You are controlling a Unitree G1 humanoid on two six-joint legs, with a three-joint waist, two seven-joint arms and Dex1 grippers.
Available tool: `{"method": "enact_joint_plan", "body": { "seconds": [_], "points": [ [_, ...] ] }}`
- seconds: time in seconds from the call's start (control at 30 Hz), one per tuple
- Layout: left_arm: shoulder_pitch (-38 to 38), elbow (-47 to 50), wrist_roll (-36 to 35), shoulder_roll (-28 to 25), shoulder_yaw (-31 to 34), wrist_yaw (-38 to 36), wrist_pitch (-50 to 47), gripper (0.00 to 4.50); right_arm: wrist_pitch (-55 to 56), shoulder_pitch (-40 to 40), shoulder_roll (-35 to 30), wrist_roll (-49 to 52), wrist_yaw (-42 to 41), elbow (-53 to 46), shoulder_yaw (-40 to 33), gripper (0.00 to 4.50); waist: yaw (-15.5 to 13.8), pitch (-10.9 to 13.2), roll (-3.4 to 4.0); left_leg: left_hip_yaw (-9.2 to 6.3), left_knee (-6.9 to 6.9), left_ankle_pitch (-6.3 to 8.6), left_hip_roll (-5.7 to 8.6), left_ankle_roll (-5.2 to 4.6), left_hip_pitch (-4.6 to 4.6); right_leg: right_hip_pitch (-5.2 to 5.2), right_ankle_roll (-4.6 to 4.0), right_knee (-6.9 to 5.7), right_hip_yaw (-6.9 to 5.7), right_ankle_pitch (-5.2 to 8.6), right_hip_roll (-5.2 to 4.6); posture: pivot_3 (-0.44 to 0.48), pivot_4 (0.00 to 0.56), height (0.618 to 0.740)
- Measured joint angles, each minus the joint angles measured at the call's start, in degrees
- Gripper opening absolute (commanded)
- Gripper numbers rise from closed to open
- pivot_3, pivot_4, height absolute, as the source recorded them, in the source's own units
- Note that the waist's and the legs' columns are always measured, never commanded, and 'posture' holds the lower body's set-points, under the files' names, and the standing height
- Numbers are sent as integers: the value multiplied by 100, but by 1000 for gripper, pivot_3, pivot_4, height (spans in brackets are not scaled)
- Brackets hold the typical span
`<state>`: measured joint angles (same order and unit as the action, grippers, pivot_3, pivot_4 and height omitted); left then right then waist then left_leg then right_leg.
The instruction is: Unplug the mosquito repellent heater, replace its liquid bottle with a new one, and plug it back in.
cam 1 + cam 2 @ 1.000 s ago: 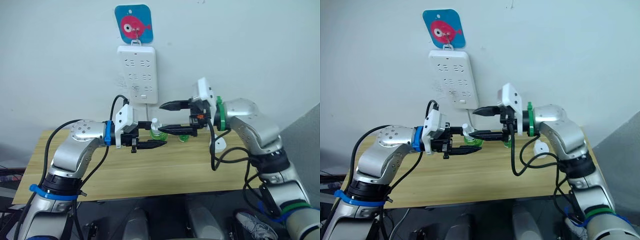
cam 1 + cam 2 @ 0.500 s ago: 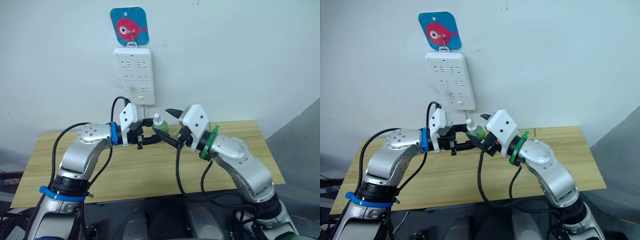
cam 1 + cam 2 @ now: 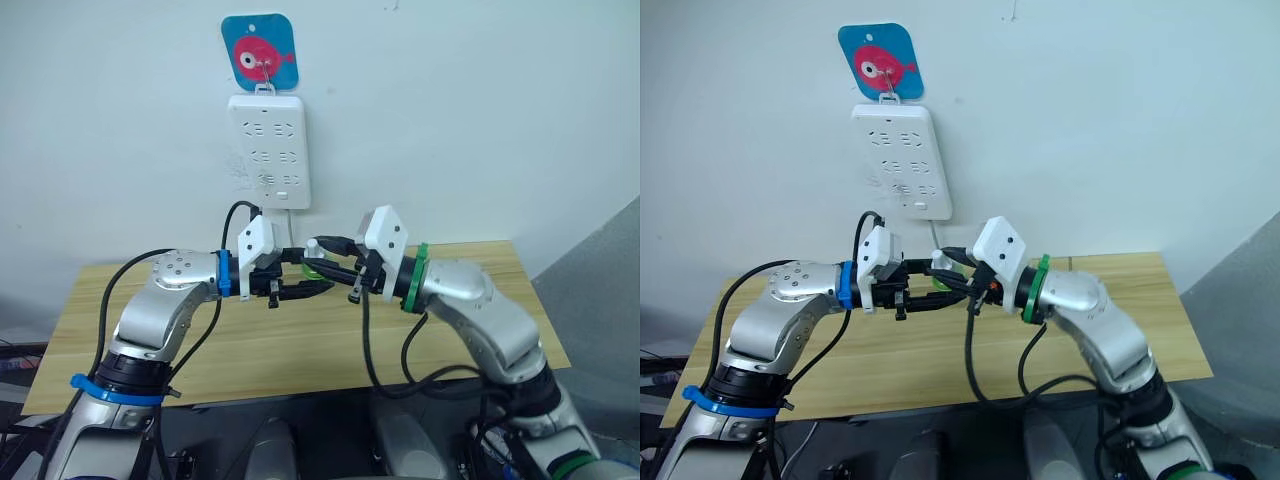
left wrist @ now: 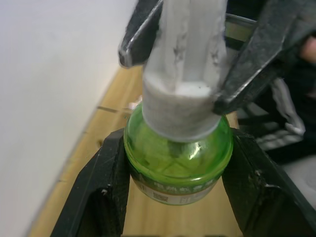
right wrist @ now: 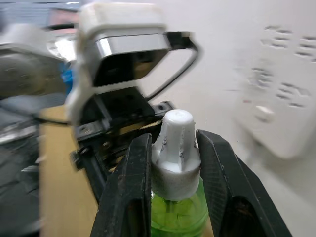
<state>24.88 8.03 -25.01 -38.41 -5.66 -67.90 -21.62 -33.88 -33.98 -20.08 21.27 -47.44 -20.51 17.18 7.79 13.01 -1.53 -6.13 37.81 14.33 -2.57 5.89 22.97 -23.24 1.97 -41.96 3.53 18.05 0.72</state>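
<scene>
Ahead of me a white power strip (image 3: 269,150) hangs on the pale wall (image 3: 480,110) from a hook, under a blue card with a pink fish (image 3: 259,53). Below stretches the wooden tabletop (image 3: 300,340).

Both arms were brushed silver metal with rounded joint housings. The left arm (image 3: 165,300) wore a blue ring at its wrist and a blue band lower down, with small screw holes dotting its elbow casing; the right arm (image 3: 480,310) carried a green ring at its wrist. Black cables looped loosely beside each forearm. A boxy white camera housing sat on each wrist, just behind the left end effector (image 3: 300,280) and the right end effector (image 3: 335,262), whose slim fingers were matte black.
</scene>
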Motion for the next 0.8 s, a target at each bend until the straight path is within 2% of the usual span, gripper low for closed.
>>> {"method": "enact_joint_plan", "body": {
  "seconds": [0.07, 0.17, 0.3, 0.33, 0.47, 0.57, 0.7, 0.8],
  "points": [
    [-6, 139, -191, -199, 1, -313, -80, 2256, 170, -518, -202, 292, -992, 567, 24, 968, -1, 3, 4, -1, -3, 1, -3, -1, -2, 1, 0, 1, -1, 0, 3, -82, 179, 725],
    [-2, 331, -363, -323, -16, -586, -195, 2256, 209, -1054, -386, 535, -1939, 1063, 113, 968, -4, 4, 4, -4, -6, 1, -4, -2, -1, 1, -1, 5, -4, 0, 3, -76, 178, 725],
    [2, 369, -426, -323, -33, -635, -268, 2256, 183, -1155, -421, 624, -2143, 1187, 113, 968, -37, 4, 4, -4, -4, 2, -3, -3, 1, 1, -1, 6, -2, 0, 2, -84, 177, 725],
    [3, 366, -428, -323, -27, -614, -281, 2256, 173, -1147, -414, 635, -2106, 1188, 108, 1318, -40, 4, 4, -3, -2, 2, -3, -3, 1, 1, -1, 6, -2, 0, 2, -88, 177, 725],
    [-16, 237, -391, -297, 65, -366, -302, 2256, -7, -934, -611, 700, -1845, 993, -185, 2812, -77, 4, 4, -3, -1, 2, -3, -3, 1, 1, 0, 6, -1, 0, 2, -106, 180, 725],
    [-50, 204, -326, -190, 110, -148, -264, 2256, -269, -613, -680, 719, -1278, 523, -618, 3923, -127, 5, 5, -1, -4, 2, -3, -3, 2, 1, 0, 9, 1, 0, 2, -115, 183, 725],
    [-54, 63, -136, 143, 130, 292, -40, 2256, -626, 167, -493, 745, -161, -550, -988, 3936, -144, 5, 5, 0, -5, 2, -4, -2, 3, 0, 0, 10, 3, 0, 2, -127, 183, 725],
    [-41, 44, -54, 355, 147, 548, 94, 2256, -666, 666, 24, 361, 975, -1139, -926, 3936, -123, 4, 5, 5, -4, 2, -5, -2, -2, 1, 0, 7, 11, 0, 5, -136, 184, 725]
  ]
}}
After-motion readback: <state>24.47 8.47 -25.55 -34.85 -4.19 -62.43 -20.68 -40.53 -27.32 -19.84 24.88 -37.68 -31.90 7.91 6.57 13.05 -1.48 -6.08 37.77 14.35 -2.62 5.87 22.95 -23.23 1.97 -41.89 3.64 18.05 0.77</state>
